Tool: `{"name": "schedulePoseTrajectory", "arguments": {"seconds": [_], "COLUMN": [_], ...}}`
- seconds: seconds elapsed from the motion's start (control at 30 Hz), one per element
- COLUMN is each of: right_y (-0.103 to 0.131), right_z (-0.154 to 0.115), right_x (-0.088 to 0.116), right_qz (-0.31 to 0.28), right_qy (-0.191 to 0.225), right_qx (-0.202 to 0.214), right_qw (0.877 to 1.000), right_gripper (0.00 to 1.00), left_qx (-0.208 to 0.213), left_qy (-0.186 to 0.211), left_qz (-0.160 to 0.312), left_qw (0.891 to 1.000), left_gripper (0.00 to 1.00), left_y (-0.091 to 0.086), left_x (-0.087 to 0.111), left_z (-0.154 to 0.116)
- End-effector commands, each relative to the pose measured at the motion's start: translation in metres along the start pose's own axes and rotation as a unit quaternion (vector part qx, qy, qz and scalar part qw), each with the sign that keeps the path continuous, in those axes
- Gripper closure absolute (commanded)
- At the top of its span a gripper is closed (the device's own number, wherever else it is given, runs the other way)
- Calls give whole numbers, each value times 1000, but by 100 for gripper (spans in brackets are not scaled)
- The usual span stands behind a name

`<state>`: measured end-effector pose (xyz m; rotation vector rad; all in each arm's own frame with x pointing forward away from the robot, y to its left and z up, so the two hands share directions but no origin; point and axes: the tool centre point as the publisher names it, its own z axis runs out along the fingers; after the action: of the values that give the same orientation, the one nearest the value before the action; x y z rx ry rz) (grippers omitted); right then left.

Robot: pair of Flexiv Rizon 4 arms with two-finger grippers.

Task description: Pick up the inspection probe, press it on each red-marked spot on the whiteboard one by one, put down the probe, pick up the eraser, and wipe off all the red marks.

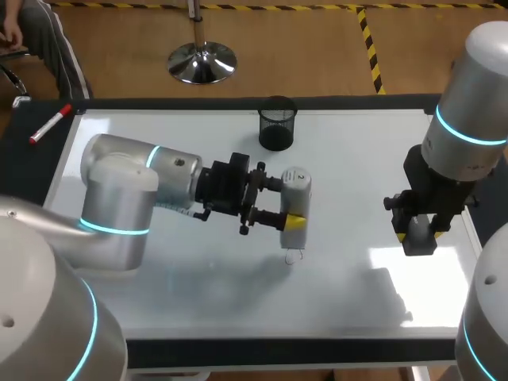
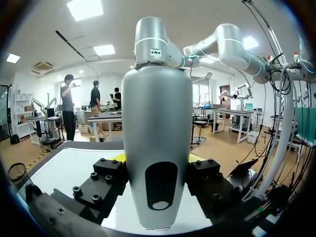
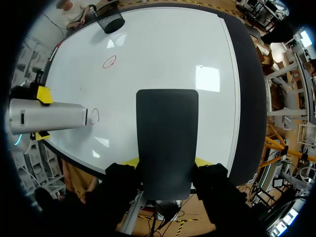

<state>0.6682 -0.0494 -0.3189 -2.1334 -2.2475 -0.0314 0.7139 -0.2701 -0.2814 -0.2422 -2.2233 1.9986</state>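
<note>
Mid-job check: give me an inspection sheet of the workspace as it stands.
Surface: whiteboard, white, with glare patches.
Job's things: inspection probe held, its tip beside a small mark; eraser held; red circle not wiped.
Clutter: black mesh cup at the far edge; red marker on the dark border beside the board.
Grippers: left gripper shut on the probe; right gripper shut on the eraser.
Cables: nothing seen on the table.
Surroundings: people, lab benches and other robot arms.

Bright ceiling light, glare on whiteboard [image 1: 357, 175], soft shadows, wrist edges seemingly warped
</note>
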Motion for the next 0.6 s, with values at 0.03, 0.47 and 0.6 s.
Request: {"name": "schedulePoseTrajectory", "arguments": {"seconds": [0.03, 0.47, 0.6], "right_y": [0, 0, 0], "right_z": [0, 0, 0], "right_x": [-1, -1, -1], "right_qz": [-1, -1, -1], "right_qy": [1, 1, 1], "right_qx": [-1, -1, -1], "right_qw": [1000, 1000, 1000], "right_gripper": [100, 100, 100], "left_qx": [-2, -4, -4], "left_qy": [-2, 7, 3], "left_qz": [-1, -4, -6], "left_qw": [1000, 1000, 1000], "left_gripper": [100, 100, 100], "left_y": [-5, -18, -21], "left_x": [4, 11, 13], "left_z": [-4, -21, -32]}}
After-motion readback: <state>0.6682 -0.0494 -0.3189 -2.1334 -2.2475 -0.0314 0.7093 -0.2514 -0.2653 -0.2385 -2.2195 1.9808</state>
